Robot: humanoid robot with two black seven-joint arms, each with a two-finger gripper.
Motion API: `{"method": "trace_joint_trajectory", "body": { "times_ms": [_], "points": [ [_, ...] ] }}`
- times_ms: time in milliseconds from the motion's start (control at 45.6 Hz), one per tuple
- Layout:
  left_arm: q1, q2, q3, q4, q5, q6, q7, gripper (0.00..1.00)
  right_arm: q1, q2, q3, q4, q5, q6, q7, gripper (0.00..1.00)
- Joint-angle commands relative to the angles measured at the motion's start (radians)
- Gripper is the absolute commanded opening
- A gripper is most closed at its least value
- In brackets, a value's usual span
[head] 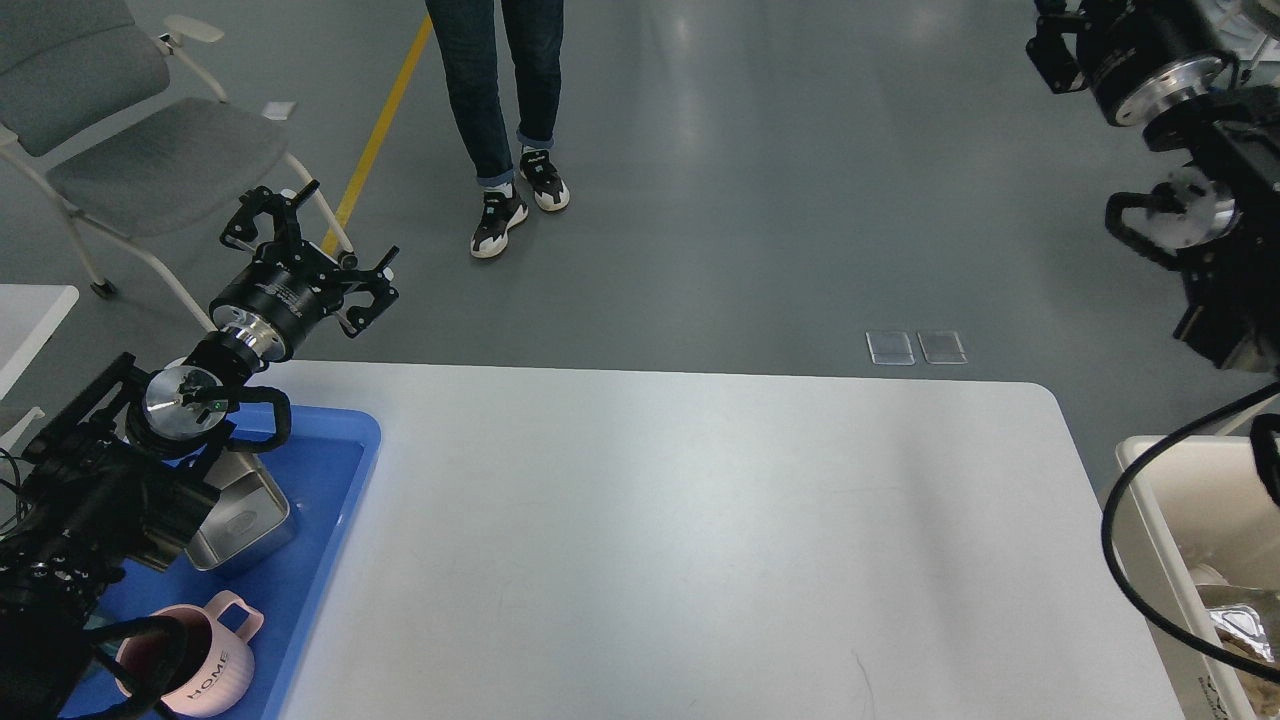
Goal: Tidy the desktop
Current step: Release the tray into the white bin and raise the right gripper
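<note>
In the middle: the desktop (680, 540) is white and fills about a third of the view.
Left side: a blue tray (320, 520) holds a metal box (245, 520) and a pink cup (205, 670).
Right side: a cream bin (1160, 560) with trash.
Left gripper (305, 255): fingers apart, holding nothing, up past the table's far corner.
Right gripper: cut off at the top, cannot tell.
Do it well: I think nothing is left to pick up, so pull both arms back slowly, staying above the tray and bin.

Lots cropped or covered here

Right gripper (1050, 40) runs off the top edge, so its fingers can't be read. Left arm hides part of the steel container (245, 520); bin (1150, 500) cut off right.
</note>
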Motion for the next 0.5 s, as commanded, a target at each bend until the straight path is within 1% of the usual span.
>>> {"method": "trace_joint_trajectory", "body": {
  "times_ms": [0, 110, 219, 351, 482],
  "points": [
    [0.008, 0.002, 0.000, 0.002, 0.000, 0.000, 0.002, 0.99, -0.060, 0.091, 0.024, 0.028, 0.088, 0.000, 0.002, 1.00],
    [0.011, -0.001, 0.000, 0.000, 0.000, 0.000, 0.000, 0.99, -0.091, 0.134, 0.029, 0.045, 0.093, 0.015, 0.005, 1.00],
    [0.014, -0.006, 0.000, 0.002, 0.000, -0.003, -0.004, 0.99, -0.124, 0.190, 0.025, 0.039, 0.092, 0.007, 0.009, 1.00],
    [0.019, -0.009, -0.003, 0.002, -0.001, -0.003, -0.006, 0.99, -0.140, 0.214, 0.024, 0.042, 0.092, 0.015, 0.011, 1.00],
    [0.027, -0.023, -0.003, 0.002, -0.001, -0.003, -0.006, 0.99, -0.146, 0.268, 0.025, 0.038, 0.095, 0.007, 0.019, 1.00]
  ]
}}
